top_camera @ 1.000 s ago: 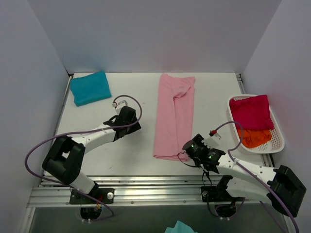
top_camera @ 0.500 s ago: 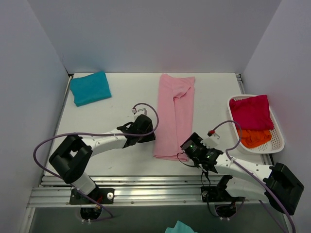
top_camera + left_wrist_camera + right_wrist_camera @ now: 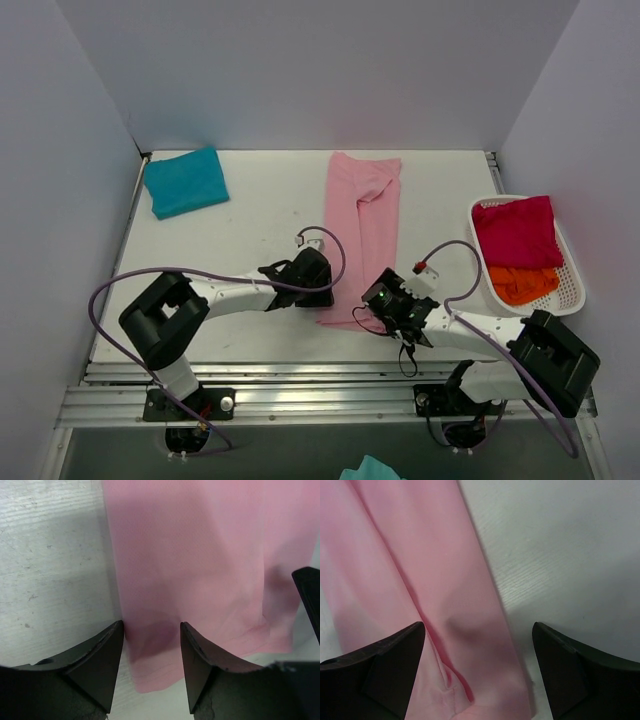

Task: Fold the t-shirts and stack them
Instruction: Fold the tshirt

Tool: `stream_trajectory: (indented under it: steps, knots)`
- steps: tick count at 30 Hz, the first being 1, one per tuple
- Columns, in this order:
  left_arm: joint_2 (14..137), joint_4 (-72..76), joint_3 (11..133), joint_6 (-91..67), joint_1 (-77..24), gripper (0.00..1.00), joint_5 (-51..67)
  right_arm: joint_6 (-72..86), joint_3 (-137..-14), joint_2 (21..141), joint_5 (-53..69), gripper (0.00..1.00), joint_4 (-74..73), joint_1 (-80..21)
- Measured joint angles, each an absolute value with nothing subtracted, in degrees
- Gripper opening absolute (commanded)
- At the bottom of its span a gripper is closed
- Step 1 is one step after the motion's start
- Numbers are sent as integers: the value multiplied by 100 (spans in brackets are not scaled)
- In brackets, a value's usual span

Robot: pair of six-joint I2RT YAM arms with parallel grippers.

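Gripping pink t-shirt (image 3: 200, 555), near hem: your left hand (image 3: 151, 630) half-open, right hand (image 3: 477, 630) wide (both empty); close squarely on both corners together.

My top camera looked down from behind; both wrist cameras closely faced the pink t-shirt (image 3: 357, 240), lower centre

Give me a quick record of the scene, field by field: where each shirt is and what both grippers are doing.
Pink t-shirt: folded into a long strip, mid-table
Teal t-shirt: folded, far left corner
Basket: right side, holds magenta t-shirt and orange t-shirt
Left gripper: open, over the strip's near left edge
Right gripper: open wide, over its near right edge
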State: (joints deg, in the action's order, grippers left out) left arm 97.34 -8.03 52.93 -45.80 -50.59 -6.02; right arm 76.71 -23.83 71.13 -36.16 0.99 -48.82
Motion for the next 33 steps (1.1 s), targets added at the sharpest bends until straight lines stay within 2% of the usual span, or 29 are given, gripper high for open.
stream_trajectory:
  steps: [4,7,8,9,10,11,12,14,15,20,33]
  knots:
    - [9732,-816,5299,-4517,-5151,58,-585,7570,-2464,7376,-3651,84,445,-4840]
    - [9734,-819,5301,-4451,-5183,54,-545,7500,-2477,7491,-3671,75,668,-4803]
    - [9736,-829,5308,-4429,-5190,51,-523,7485,-2480,7516,-3667,70,720,-4790]
    - [9754,-836,5319,-4414,-5199,41,-499,7476,-2477,7531,-3662,65,749,-4781]
    - [9791,-832,5334,-4397,-5212,36,-458,7470,-2475,7542,-3645,59,762,-4757]
    - [9845,-829,5356,-4372,-5225,30,-425,7463,-2464,7544,-3616,48,779,-4751]
    - [9904,-805,5391,-4344,-5236,16,-390,7448,-2438,7542,-3577,40,801,-4729]
    - [10057,-729,5487,-4331,-5256,7,-318,7463,-2359,7537,-3507,22,810,-4713]
    - [10125,-676,5542,-4311,-5260,3,-279,7467,-2307,7498,-3470,17,812,-4703]
    - [10328,-360,5649,-4344,-5284,2,-139,7472,-2171,7336,-3371,0,731,-4665]
    - [10151,-78,5334,-4650,-5286,2,-263,7494,-1879,6632,-3345,0,364,-4652]
